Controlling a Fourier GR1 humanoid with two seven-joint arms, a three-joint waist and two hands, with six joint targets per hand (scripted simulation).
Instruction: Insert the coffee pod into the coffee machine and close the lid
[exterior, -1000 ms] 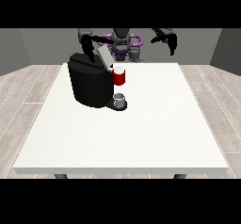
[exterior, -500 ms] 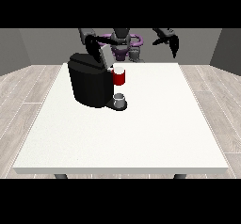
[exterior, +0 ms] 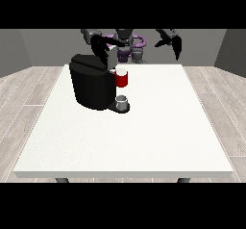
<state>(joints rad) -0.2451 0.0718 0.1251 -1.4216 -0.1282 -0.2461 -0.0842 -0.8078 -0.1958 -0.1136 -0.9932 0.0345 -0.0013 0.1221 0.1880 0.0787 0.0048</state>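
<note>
Hand at the view's left (exterior: 102, 50): black, sits over the top rear of the boxy black coffee machine (exterior: 91, 81), close to or touching its upper edge; can't tell from here whether its fingers are curled or straight, or whether it has anything in it. A pale upright piece beside it may be the raised lid, not clear. Hand at the view's right (exterior: 174, 43): raised well clear of the large white table (exterior: 144, 127), fingers hanging down relaxed, nothing held.

Red thing at the machine (exterior: 122, 78) shows on the front. Below it a small grey thing (exterior: 122, 101) stands on the machine's base; can't confirm it's the pod.

Risks, as judgement: the hand over the machine hides the lid area, so a misjudged press could shove the whole machine instead of closing the lid. If no pod is seated, closing the lid leaves the task undone. A downward sweep could clip the red thing.
</note>
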